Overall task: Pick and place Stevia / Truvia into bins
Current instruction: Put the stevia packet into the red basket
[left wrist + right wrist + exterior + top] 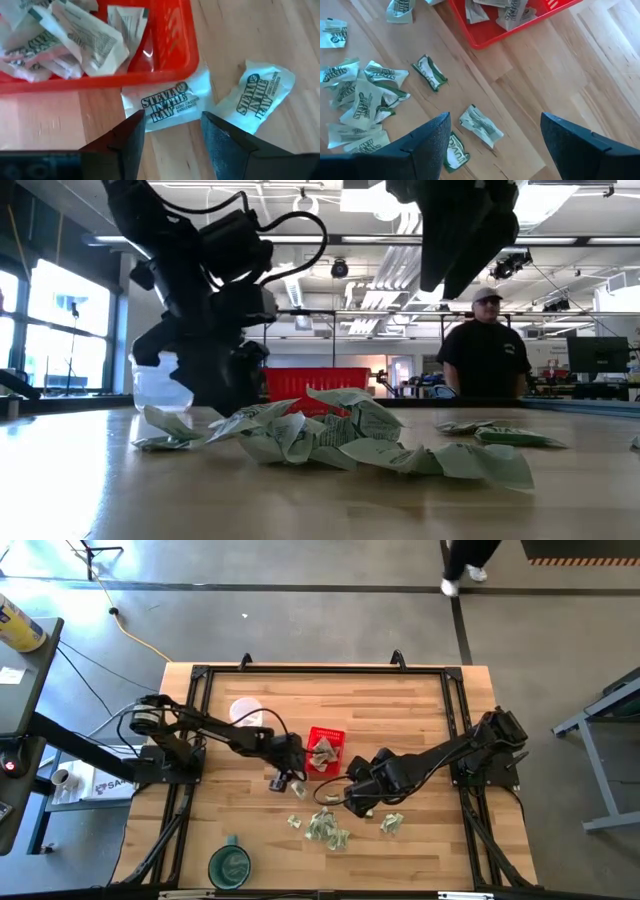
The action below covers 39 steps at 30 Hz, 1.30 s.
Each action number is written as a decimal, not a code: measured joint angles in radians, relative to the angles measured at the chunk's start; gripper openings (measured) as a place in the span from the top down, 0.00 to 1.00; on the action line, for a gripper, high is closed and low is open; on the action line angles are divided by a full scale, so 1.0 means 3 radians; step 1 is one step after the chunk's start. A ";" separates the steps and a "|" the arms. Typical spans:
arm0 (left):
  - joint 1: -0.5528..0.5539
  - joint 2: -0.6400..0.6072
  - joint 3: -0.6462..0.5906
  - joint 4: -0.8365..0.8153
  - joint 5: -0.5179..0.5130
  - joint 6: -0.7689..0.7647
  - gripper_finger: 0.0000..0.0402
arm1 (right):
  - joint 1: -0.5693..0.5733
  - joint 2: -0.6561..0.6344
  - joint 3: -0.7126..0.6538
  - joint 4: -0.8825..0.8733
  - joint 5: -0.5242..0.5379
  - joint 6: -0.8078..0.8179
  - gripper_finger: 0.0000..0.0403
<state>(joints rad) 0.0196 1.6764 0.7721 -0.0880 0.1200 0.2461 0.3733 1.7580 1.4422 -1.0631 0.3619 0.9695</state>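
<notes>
The table (420, 710) is pale wood planks, grain running across, framed by dark rails. Near the middle of the high view sits the red basket (325, 750), a small glossy plastic rectangle with mesh sides, already holding several crumpled sachets (80, 35).

The left gripper (172, 132) hangs just at the basket's lower left corner in the high view, its two dark fingers apart with nothing between them. Right under it lies a flat white sachet (167, 100) printed in green, one edge tucked against the basket's rim; a second one (257, 95) lies just beside it, slightly bent.

The right gripper (492, 137) hovers lower right of the basket, its blunt fingers spread wide and empty above the wood. Two green-striped packets (481, 125) lie below it, and a loose heap of creased paper sachets (325, 828) is piled lower centre in the high view, with another (391, 824) to its right.

A clear cup (246, 712) stands upper left of the basket, partly hidden by the left arm. A round green cup (230, 865) sits at the lower left edge. In the low view the heap fills the foreground and blocks the basket's lower edge; a person (485, 350) in dark clothes stands beyond the table.
</notes>
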 joint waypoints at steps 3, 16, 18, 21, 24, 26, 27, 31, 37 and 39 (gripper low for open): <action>0.0000 0.0001 0.0132 -0.0080 -0.0104 -0.0071 0.45 | 0.0000 0.0000 0.0000 -0.0013 -0.0005 0.0005 0.26; 0.0000 0.0307 0.0247 -0.0143 -0.0084 -0.0050 0.41 | 0.0000 0.0000 0.0000 -0.0052 0.0020 -0.0001 0.26; 0.0000 0.0318 0.0249 -0.0164 -0.0106 -0.0053 0.44 | 0.0000 0.0000 0.0000 -0.0058 0.0020 -0.0001 0.26; 0.0000 0.0288 0.0250 -0.0254 -0.0188 -0.0067 0.53 | 0.0000 0.0000 0.0000 -0.0072 0.0020 -0.0001 0.26; -0.0003 0.0225 0.0242 -0.0416 -0.0270 -0.0072 0.69 | 0.0000 0.0000 0.0000 -0.0114 0.0058 -0.0017 0.26; 0.0000 0.0171 0.0240 -0.0500 -0.0304 -0.0072 0.80 | 0.0000 0.0000 0.0000 -0.0151 0.0096 -0.0017 0.26; -0.0001 0.0141 0.0238 -0.0552 -0.0345 -0.0075 0.85 | 0.0000 0.0000 0.0000 -0.0178 0.0105 -0.0017 0.26; -0.0001 -0.0076 0.0215 -0.0881 -0.0514 -0.0240 0.91 | 0.0000 0.0000 0.0000 -0.0209 0.0142 -0.0020 0.26; -0.0001 -0.0502 0.0495 -0.1228 -0.0520 -0.0326 0.86 | 0.0064 0.0000 -0.0001 -0.0255 0.0165 -0.0009 0.26; -0.0001 -0.0544 0.0643 -0.1220 -0.0517 -0.0312 0.87 | 0.0090 0.0000 -0.0001 -0.0279 0.0168 0.0015 0.26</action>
<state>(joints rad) 0.0193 1.5132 0.9650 -0.4540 -0.0349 0.1524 0.4004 1.7580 1.4418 -1.1469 0.4122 0.9740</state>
